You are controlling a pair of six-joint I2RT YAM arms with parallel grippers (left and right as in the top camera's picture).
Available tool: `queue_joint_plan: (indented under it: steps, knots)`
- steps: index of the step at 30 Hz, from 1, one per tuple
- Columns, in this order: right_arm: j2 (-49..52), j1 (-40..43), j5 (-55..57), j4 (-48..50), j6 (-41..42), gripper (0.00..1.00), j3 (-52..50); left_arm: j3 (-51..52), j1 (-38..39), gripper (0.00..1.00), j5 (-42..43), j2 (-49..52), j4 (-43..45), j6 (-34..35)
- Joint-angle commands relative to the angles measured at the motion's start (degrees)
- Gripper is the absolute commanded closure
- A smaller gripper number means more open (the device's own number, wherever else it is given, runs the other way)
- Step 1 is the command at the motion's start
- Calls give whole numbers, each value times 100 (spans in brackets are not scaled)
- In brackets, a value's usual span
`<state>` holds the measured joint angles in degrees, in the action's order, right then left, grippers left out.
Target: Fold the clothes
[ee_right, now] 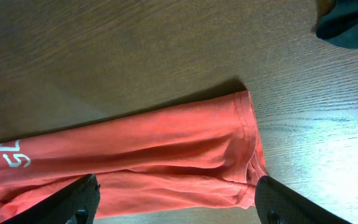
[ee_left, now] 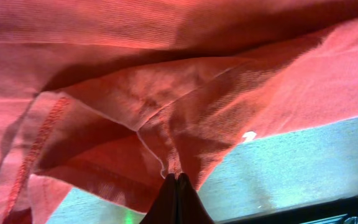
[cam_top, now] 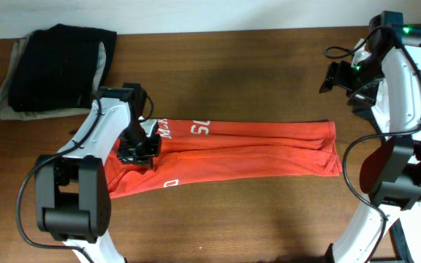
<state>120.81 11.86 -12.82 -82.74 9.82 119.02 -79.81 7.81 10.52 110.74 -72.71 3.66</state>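
Note:
The red-orange T-shirt (cam_top: 247, 150) lies folded into a long band across the middle of the table, white lettering near its left end. My left gripper (cam_top: 139, 151) is down on the shirt's left part, shut on a pinch of its fabric (ee_left: 173, 158); its fingertips (ee_left: 176, 182) are pressed together. My right gripper (cam_top: 342, 79) is open and empty, held above the table at the back right, apart from the shirt. The right wrist view shows the shirt's right end with its hem (ee_right: 244, 134) between the spread fingers (ee_right: 176, 202).
A folded pile of dark and beige clothes (cam_top: 53, 69) lies at the back left corner. A dark cloth edge (ee_right: 350, 22) shows at the top right of the right wrist view. Brown wooden table (cam_top: 232, 212) surrounds the shirt.

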Motion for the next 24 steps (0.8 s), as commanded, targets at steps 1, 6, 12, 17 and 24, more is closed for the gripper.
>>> queue_joint_plan:
  steps: [1, 6, 12, 17, 24]
  knots:
    - [-48, 4, -7, -28, -59, 17, -26, 17, 184, 99, 66, -116, -26, -4]
    - [-48, 4, -7, -44, -59, 17, -26, 17, 269, 89, 66, -116, -26, -7]
    - [-48, 4, -7, -44, -59, 17, -26, 17, 267, 55, -42, -116, 90, -9]
    - [-48, -2, -15, -153, -59, 21, -26, 17, 264, 57, -39, -116, 361, -9]
    - [-48, -496, 0, -487, -323, 76, -190, 17, 264, 80, -22, -109, 970, -2]
